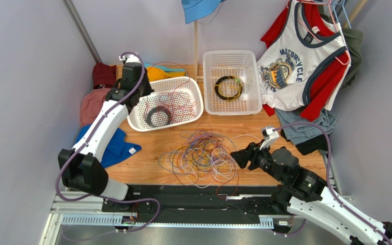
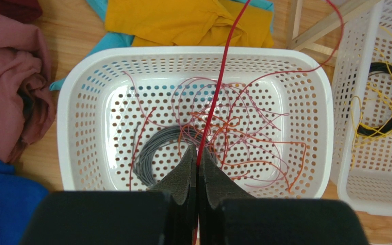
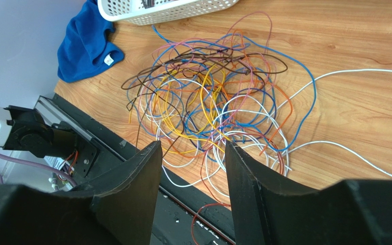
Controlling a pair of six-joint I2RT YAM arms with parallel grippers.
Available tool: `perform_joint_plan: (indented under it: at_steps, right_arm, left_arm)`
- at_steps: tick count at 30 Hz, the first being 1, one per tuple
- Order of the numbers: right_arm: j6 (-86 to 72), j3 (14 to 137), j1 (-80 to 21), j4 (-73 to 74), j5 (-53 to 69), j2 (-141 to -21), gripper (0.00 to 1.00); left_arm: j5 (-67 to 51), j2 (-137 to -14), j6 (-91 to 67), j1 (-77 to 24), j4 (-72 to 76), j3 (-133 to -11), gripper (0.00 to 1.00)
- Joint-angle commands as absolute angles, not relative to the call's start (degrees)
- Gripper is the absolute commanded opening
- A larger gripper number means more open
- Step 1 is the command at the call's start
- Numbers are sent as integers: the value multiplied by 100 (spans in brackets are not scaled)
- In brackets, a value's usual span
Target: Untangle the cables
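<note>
The cables (image 1: 200, 158) lie in a loose tangle of yellow, blue, white, orange, purple and brown strands on the wooden table, also filling the right wrist view (image 3: 213, 102). My right gripper (image 3: 193, 145) is open just beside the tangle's near right edge (image 1: 239, 155), nothing between its fingers. My left gripper (image 2: 198, 155) hangs above the left white basket (image 2: 193, 51), shut on a thin red cable (image 2: 218, 92) that arcs loosely away from the fingertips. More red, pink and orange strands (image 2: 249, 127) and a grey coil (image 2: 154, 153) lie in that basket.
A second white basket (image 1: 232, 111) at the back holds a black coil with yellow cable (image 1: 227, 88). Blue cloth (image 1: 113, 145), pink cloth (image 1: 93, 104) and yellow cloth (image 2: 182, 20) surround the left basket. Hanging clothes (image 1: 300, 61) crowd the right. A black rail (image 1: 193, 196) borders the near edge.
</note>
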State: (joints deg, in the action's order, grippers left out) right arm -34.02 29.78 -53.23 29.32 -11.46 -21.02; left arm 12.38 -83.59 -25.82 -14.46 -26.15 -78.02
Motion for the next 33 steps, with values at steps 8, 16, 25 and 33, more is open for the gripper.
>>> perform_joint_plan:
  at_steps: [8, 16, 25, 33]
  right_arm:
    - [-3366, 2865, -5344, 2645, -1248, -2092, 52]
    - [-3243, 2821, -5344, 2637, -1327, -2162, 52]
    - [-3357, 2804, -5344, 2522, -1204, -2206, 51]
    - [-3533, 2663, -5344, 2435, -1213, -2188, 50]
  left_arm:
    - [1608, -9561, -2355, -1213, -3348, -8999, 0]
    - [1705, -9388, -2382, -1195, -3271, -8579, 28]
    - [1881, -8359, -2505, -1195, -3129, -8262, 95]
    - [301, -6604, -3171, -1431, -2137, -7104, 88]
